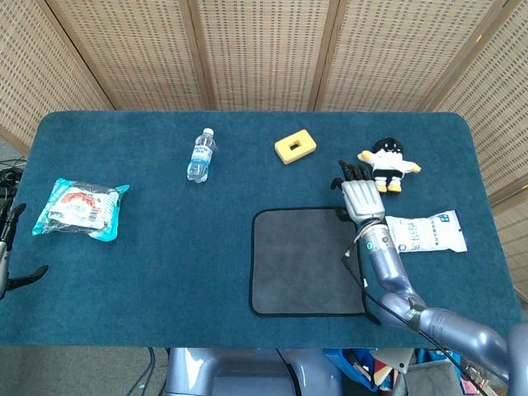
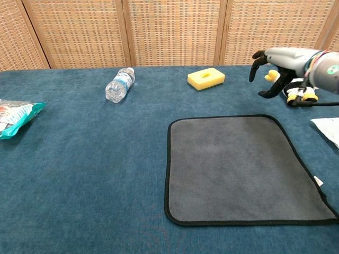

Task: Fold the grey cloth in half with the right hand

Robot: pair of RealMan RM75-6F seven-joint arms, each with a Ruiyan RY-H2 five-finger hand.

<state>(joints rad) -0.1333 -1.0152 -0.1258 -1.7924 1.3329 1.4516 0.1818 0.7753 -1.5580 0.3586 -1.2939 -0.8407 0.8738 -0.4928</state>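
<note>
My right hand (image 1: pixel 356 196) hovered empty, fingers spread, above the far right corner of the grey cloth (image 1: pixel 307 261), which lay flat, nearer me and leftward

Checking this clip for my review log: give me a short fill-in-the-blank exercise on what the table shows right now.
1. The grey cloth lies ____ on the table, not yet folded.
2. The right hand hovers over the cloth's far ____ corner, holding nothing.
3. The water bottle lies on its ____.
4. The sponge is ____ in colour.

Missing words: flat; right; side; yellow
</note>
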